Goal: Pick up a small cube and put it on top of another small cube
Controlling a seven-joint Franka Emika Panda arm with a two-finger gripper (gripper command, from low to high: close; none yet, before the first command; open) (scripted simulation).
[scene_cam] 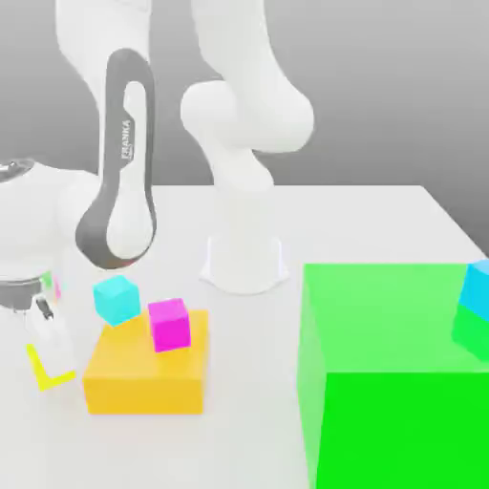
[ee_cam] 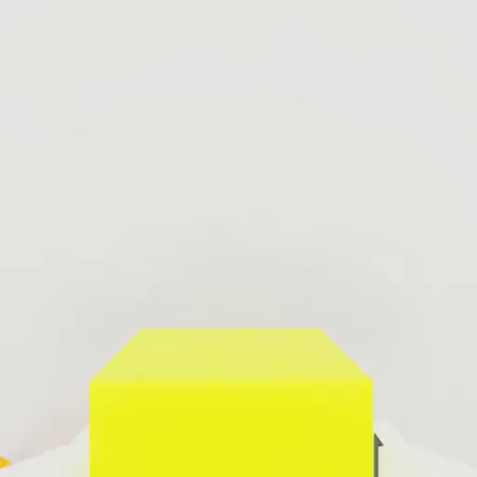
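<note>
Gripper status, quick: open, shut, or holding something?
Gripper: shut on the yellow cube, down at the table beside the orange block.

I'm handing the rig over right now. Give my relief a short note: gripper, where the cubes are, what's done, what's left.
Gripper: down at the table on the exterior view's left, shut on the yellow cube.
Yellow cube: at table level, beside the orange block, not lifted.
Magenta cube sits on the orange block; cyan cube is on it too, at the back left corner.
Done: grasp made.
Left: lift the yellow cube and set it on another small cube; the cyan one looks closest. Keep clear of the large green block.
</note>
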